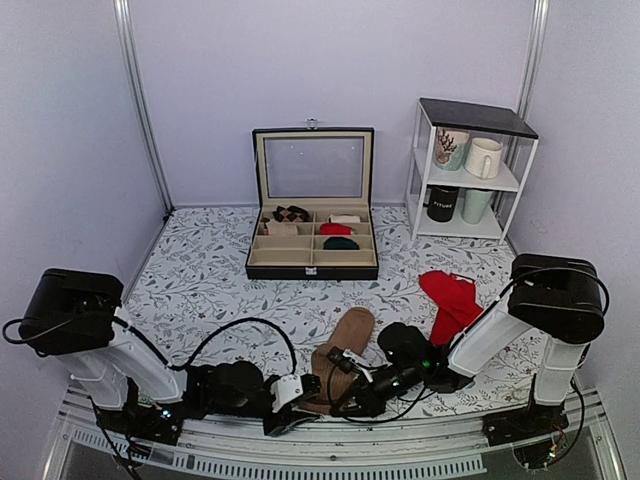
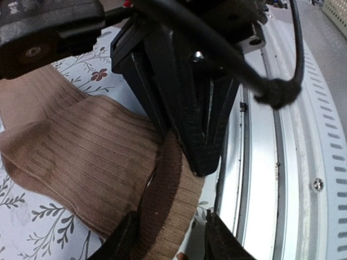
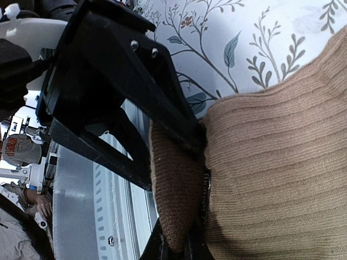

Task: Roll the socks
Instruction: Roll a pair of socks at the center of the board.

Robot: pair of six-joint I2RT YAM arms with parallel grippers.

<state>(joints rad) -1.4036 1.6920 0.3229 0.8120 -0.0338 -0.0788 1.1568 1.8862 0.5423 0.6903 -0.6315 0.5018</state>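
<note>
The tan-brown ribbed socks (image 1: 347, 345) lie long and flat on the floral cloth, with their near end lifted and folded over. In the right wrist view my right gripper (image 3: 179, 250) is shut on the darker brown cuff of the socks (image 3: 176, 195). In the left wrist view my left gripper (image 2: 173, 241) is open; its jaws stand on either side of the folded sock end (image 2: 168, 206), with a gap on the right side. The right gripper's black fingers (image 2: 198, 146) press on the fold there. In the top view the left gripper (image 1: 303, 392) and right gripper (image 1: 347, 388) meet at the socks' near end.
An open black box (image 1: 312, 262) with small sock rolls in its compartments stands at the back middle. Red socks (image 1: 452, 300) lie to the right of the tan pair. A white shelf with mugs (image 1: 470, 170) is at the back right. The metal table rail (image 1: 400, 440) runs just in front of the grippers.
</note>
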